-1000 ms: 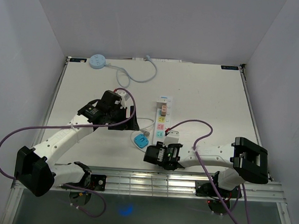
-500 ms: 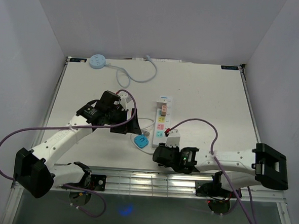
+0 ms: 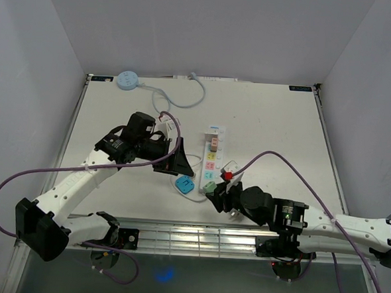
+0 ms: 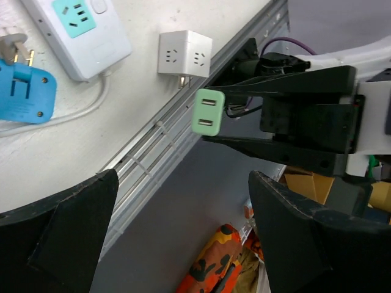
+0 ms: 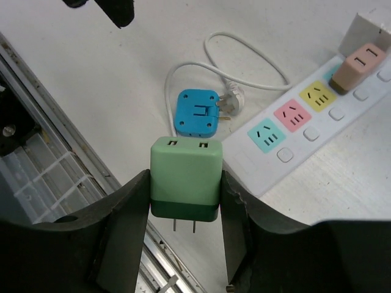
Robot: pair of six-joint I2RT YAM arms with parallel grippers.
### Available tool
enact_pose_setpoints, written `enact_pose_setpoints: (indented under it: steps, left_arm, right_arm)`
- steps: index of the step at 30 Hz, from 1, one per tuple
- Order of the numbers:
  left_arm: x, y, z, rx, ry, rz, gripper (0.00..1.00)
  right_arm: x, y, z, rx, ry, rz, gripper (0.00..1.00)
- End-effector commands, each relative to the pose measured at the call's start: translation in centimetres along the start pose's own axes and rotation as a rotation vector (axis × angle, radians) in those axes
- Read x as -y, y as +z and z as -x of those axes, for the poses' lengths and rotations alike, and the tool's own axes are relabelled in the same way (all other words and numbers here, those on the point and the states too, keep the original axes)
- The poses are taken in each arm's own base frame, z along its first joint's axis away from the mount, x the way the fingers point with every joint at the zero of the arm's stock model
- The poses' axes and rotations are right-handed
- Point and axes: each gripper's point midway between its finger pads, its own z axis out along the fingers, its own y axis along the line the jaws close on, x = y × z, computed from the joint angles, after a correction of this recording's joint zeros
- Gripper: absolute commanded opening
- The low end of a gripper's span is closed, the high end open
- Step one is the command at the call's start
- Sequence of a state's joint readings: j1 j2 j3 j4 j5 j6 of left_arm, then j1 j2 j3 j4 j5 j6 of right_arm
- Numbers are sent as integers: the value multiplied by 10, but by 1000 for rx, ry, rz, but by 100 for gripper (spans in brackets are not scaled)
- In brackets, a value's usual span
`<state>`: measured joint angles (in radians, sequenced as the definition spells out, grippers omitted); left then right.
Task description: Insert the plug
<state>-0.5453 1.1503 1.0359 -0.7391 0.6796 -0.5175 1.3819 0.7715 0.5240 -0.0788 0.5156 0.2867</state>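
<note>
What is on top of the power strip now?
On the power strip a pink adapter fills one socket, with a white block just past it. The teal socket, pink socket and yellow socket lie bare. What is under those two plugs is covered.

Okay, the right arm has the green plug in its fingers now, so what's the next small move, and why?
Probably shift the green plug up to the open left gripper, so that it can take hold of it. The right gripper holds it off the table, short of the strip's near end, not above any socket.
</note>
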Motion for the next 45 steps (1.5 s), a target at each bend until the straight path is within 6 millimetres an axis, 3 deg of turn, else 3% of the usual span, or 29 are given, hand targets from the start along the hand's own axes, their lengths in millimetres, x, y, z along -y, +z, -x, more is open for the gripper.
enact_pose_setpoints:
  steps: [1,7,11,19,22,35,45]
  left_arm:
    - [39,-14,12,25,74,-146,98]
    - [34,-2,17,-9,31,-137,98]
    - [25,12,11,-71,-14,-134,96]
    - [16,21,4,-89,-43,-123,95]
    - [15,24,1,-99,-47,-126,89]
    - [22,35,-4,-138,-34,-147,81]
    - [28,35,-3,-139,-21,-157,60]
  right_arm:
    - [-15,7,21,48,-151,85,25]
    - [-25,14,33,55,-236,121,25]
    - [-28,18,43,71,-280,121,25]
    - [-35,23,59,102,-328,147,24]
    - [-35,27,61,99,-346,140,23]
    - [-29,28,87,143,-365,145,21]
    - [-28,30,88,141,-374,149,20]
